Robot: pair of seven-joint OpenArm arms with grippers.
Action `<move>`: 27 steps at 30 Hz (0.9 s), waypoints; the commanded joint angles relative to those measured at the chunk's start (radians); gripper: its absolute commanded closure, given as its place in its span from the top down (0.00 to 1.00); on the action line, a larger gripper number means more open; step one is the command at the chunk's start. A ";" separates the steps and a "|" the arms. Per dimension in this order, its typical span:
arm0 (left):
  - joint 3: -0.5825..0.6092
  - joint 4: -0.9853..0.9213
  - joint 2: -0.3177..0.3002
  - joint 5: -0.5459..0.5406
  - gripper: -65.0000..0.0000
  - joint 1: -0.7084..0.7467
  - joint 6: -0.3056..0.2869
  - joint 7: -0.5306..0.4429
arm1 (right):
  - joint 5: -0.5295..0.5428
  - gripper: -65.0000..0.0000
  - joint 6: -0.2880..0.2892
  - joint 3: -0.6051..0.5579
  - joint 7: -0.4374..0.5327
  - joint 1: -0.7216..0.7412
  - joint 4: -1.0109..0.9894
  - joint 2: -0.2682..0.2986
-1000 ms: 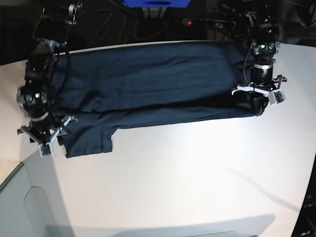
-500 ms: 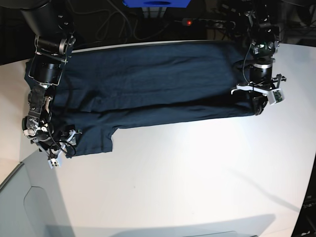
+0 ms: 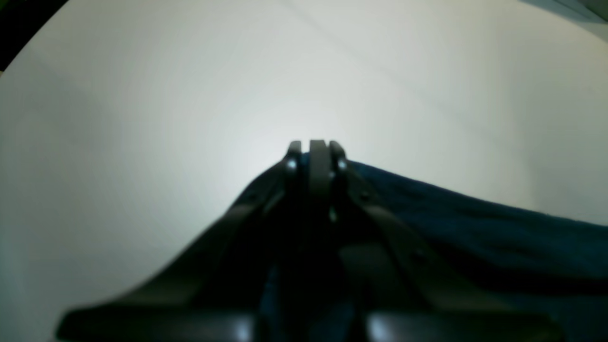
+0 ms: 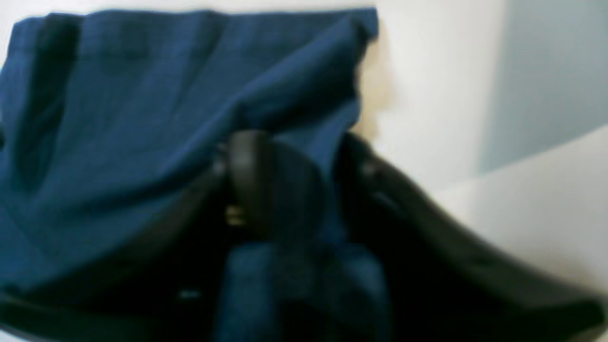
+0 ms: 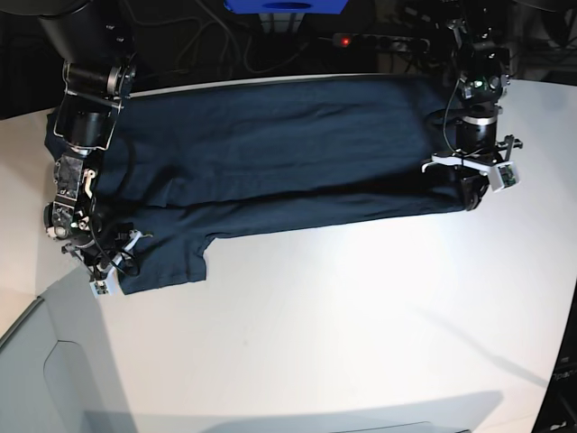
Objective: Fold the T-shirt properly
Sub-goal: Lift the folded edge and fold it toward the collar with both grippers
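Leftward, right fingers [image 5: 115, 268] closing on T-shirt [image 5: 288, 149] sleeve fabric between them. Shirt partly lifted off worktop [image 5: 361, 325]. Rightward, left fingers [image 5: 471, 194] pressed together on hem corner, likely anchoring for the fold.

The white table [image 5: 361, 316] in front of the shirt [image 5: 288, 144] lies bare (grippers crowd both shirt ends).

White table [image 5: 361, 316], blue box [image 5: 287, 6]
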 commanded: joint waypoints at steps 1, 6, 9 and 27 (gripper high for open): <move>-0.005 0.017 -0.006 -0.001 0.00 -0.004 0.000 -0.027 | -0.010 0.05 0.026 0.000 -0.031 0.011 0.005 0.006; -0.005 0.017 -0.006 -0.001 0.00 -0.009 0.000 -0.027 | -0.007 0.00 0.026 0.007 -0.033 0.002 0.047 0.008; -0.005 0.018 -0.008 -0.001 0.00 -0.009 0.000 -0.027 | -0.007 0.00 0.026 0.007 -0.033 -0.066 0.193 0.008; -0.007 0.027 -0.012 -0.006 0.00 -0.004 0.000 -0.027 | -0.005 0.00 0.026 0.023 -0.042 -0.452 0.980 -0.050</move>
